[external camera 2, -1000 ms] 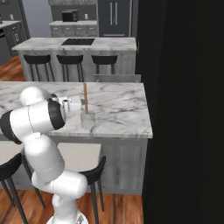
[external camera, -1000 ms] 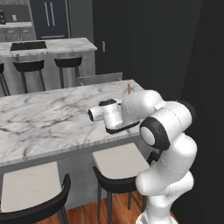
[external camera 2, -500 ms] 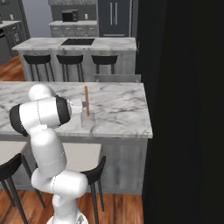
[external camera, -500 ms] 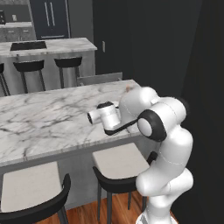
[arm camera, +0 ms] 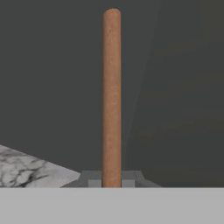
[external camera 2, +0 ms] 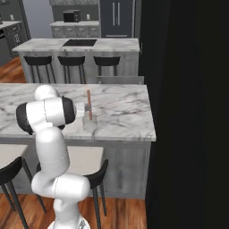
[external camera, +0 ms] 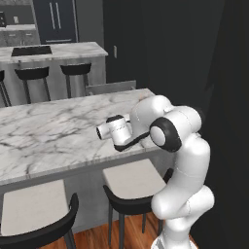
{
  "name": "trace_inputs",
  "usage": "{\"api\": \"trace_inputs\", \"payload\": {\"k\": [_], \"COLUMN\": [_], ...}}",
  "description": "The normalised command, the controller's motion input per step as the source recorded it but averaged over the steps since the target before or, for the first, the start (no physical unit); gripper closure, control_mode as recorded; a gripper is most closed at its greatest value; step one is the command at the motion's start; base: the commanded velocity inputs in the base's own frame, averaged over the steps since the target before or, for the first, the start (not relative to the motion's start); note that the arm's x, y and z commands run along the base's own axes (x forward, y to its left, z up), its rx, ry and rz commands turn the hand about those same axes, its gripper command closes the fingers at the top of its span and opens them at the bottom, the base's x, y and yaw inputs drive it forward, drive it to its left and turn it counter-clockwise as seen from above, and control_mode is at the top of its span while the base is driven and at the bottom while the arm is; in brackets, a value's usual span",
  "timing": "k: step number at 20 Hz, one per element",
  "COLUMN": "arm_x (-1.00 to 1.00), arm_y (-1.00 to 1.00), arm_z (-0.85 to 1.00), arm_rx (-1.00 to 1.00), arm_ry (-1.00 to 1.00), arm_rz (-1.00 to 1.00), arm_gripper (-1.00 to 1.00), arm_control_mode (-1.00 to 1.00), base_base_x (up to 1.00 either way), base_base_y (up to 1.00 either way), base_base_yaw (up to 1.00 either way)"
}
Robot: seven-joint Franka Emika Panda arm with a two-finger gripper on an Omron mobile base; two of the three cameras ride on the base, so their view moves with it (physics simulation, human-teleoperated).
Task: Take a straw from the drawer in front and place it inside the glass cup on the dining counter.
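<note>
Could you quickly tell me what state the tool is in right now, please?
Tool: shut on the straw, which stands upright above the dining counter.

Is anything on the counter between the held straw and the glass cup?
Nothing visible. The gripper is shut on the straw, upright over the dining counter. I can make out the glass cup right under the straw, but the last stretch stays unconfirmed.
</note>
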Motion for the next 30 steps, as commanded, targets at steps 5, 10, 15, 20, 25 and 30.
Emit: {"api": "trace_inputs", "payload": {"k": [5,10,15,20,25,30], "arm_x": [0.14,0.18,0.22,0.24,0.11,-0.11], "arm_y": [0.0,0.09,0.26,0.24,0.05,0.0], "arm_z": [-0.08,-0.08,0.0,-0.01,-0.07,0.0], "arm_rx": [-0.02,-0.01,0.0,0.0,0.0,0.0], "arm_ry": [-0.01,-0.02,-0.03,-0.03,-0.03,-0.1], "arm_rz": [-0.01,-0.01,0.0,0.0,0.0,0.0], "arm_gripper": [1.0,1.0,1.0,1.0,1.0,1.0], "arm_control_mode": [-1.0,-1.0,-1.0,-1.0,-1.0,-1.0], "base_base_x": [0.0,0.0,0.0,0.0,0.0,0.0], "base_base_y": [0.0,0.0,0.0,0.0,0.0,0.0], "base_base_yaw": [0.0,0.0,0.0,0.0,0.0,0.0]}}
